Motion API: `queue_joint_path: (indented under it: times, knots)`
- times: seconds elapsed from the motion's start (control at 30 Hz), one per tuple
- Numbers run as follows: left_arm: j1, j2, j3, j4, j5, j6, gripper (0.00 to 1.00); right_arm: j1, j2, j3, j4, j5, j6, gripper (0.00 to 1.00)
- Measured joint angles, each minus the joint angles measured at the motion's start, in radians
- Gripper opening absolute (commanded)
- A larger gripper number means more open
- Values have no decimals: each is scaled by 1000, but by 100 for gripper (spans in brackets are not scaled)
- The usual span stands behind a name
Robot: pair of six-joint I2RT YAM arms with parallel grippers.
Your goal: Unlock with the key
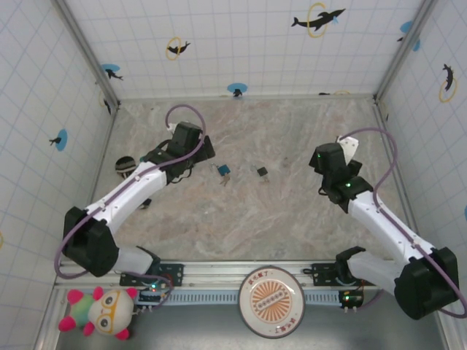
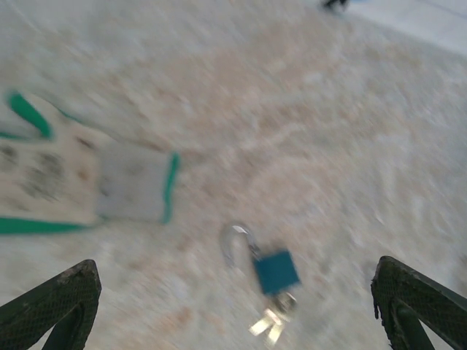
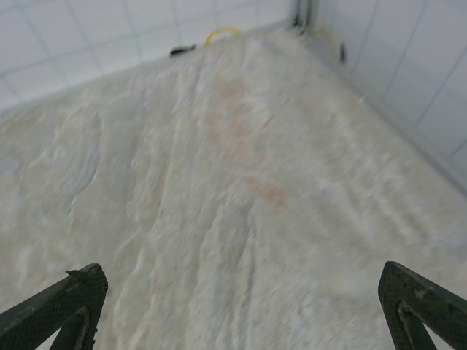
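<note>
The key (image 1: 261,173) lies free between the left tool (image 2: 233,295) and right tool (image 3: 241,299), both spread wide.

Blur softens the blue padlock (image 2: 276,271); the key (image 1: 261,172) shows tiny.

Robot lab test cell, gridded white walls (image 1: 241,44) with dolphin stickers (image 1: 318,19), marbled tabletop (image 1: 248,211)

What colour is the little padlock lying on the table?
The padlock is blue with a silvery shackle, clearest in the left wrist view.
</note>
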Motion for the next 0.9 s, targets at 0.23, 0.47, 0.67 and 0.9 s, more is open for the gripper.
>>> queue_joint_path:
  times: [0.23, 0.47, 0.67, 0.9]
  knots:
    - [71, -111, -195, 272, -285, 237, 97, -5, -108, -196, 388, 193, -267, 99]
    - [253, -126, -431, 583, -340, 413, 97, -83, -67, -354, 673, 267, -458, 99]
    - [364, -32, -558, 851, -318, 485, 97, -159, 28, -471, 845, 225, -446, 99]
    - [389, 43, -719, 1165, -267, 554, 97, -253, 141, -565, 1102, 109, -430, 99]
